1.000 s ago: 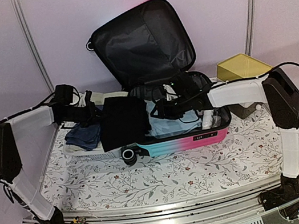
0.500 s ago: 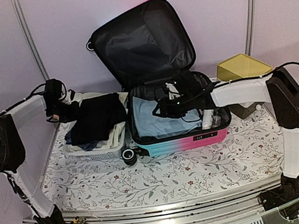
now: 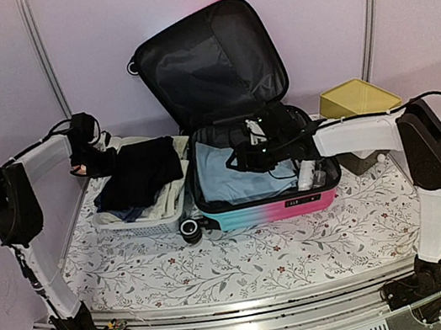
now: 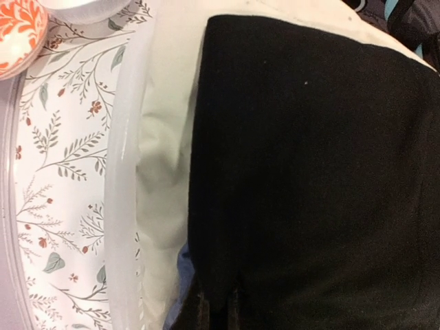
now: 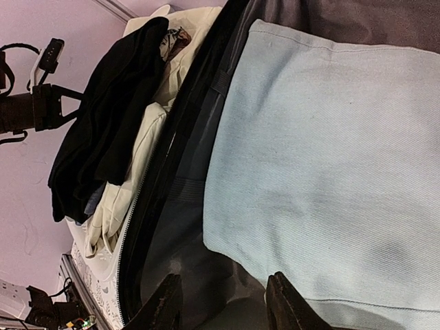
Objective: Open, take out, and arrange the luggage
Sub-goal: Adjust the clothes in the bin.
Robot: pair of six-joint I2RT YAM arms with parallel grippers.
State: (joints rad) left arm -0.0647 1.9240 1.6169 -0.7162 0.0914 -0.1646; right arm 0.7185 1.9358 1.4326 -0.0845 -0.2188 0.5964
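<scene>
**Insp:** Moved since 1 s ago: L arm has swung out to the far-left w/ the black garment (image 3: 141, 172). It hung in front of the luggage edge before; it's now draped over the pile in the white basket (image 3: 127, 218). R arm barely shifted.

**Asst:** L gripper (image 3: 94, 163) status?

**Insp:** Jaws closed tight. Wrist cam shows the fingers (image 4: 199, 313) nearly touching each other, nipped on the black cloth's edge. Cream garment (image 4: 161, 172) sits under it, against the basket rim (image 4: 120, 172).

**Asst:** And R gripper (image 5: 223, 306)?

**Insp:** Part open, approx. halfway, nothing between the fingers. It hovers over a folded light-blue cloth (image 5: 330, 172) inside the case. Can't tell if the tips touch the fabric.

**Asst:** Luggage (image 3: 270, 206) position?

**Insp:** Centre of the table (image 3: 245, 255), unzipped. Lower shell lies flat, pink-to-turquoise side facing the arms. Lid stands up at the back, black lining showing, tilted toward the rear wall. Basket is just beside the shell's left side, touching or nearly so. One wheel (image 3: 191, 228) pokes out at the near-left corner.

**Asst:** Contents?

**Insp:** Light-blue cloth fills most of the lower shell. Small whitish items (image 3: 306, 174) are at its right end; too small to ID.

**Asst:** Anything else on the table?

**Insp:** Yellow-topped box (image 3: 354, 99) to the right of the case, behind the R forearm. Floral-print cover on the table.
</scene>
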